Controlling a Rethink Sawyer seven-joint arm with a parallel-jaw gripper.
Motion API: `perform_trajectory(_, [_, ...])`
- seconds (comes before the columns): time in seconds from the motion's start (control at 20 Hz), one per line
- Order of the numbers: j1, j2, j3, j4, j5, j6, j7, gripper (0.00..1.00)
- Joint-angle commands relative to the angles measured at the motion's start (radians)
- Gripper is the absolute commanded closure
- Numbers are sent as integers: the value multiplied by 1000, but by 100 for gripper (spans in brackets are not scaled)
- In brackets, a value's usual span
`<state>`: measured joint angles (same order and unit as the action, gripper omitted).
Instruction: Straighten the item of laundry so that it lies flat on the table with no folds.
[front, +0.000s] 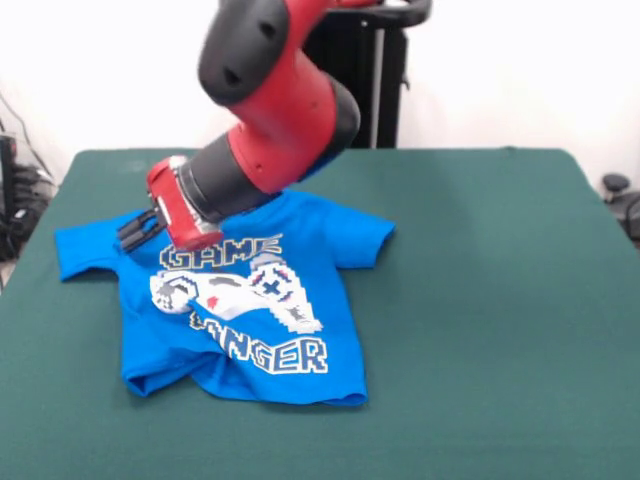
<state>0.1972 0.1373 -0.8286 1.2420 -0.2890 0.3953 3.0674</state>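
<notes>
Laundry first: the bright blue T-shirt (255, 300) is lying print-up on the left half of the green worktop (480, 300), one sleeve close to the left edge, with its collar toward the far side and its hem toward the camera.

Front view (the only one on hand, so nothing is being said from above): the red and black arm (270, 90) is reaching down from the top and slanting to the picture's left, and its dark claw (140, 229) is hovering at the shirt's shoulder on that side, close to or touching the cloth; which of the two I cannot tell. The claw's tips are together, showing as a small dark shape against the blue.

As for progress, the shirt is looking mostly spread: both sleeves are lying out to the sides and the lettering and controller print are reading clearly. What is left, by my judgement, is the lower part. The hem is running unevenly, the bottom-left corner is curling under in a fold, and shallow wrinkles are crossing the belly. The collar area is sitting hidden behind the arm, so its state is unknown.
</notes>
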Motion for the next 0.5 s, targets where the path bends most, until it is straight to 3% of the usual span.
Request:
perform_trajectory(0.05, [-77,-297,372,0,31,236,-389,100])
perform_trajectory(0.2, [-116,-359,453,-20,18,286,-445,100])
perform_trajectory(0.5, [-155,-377,527,-99,6,292,-423,100])
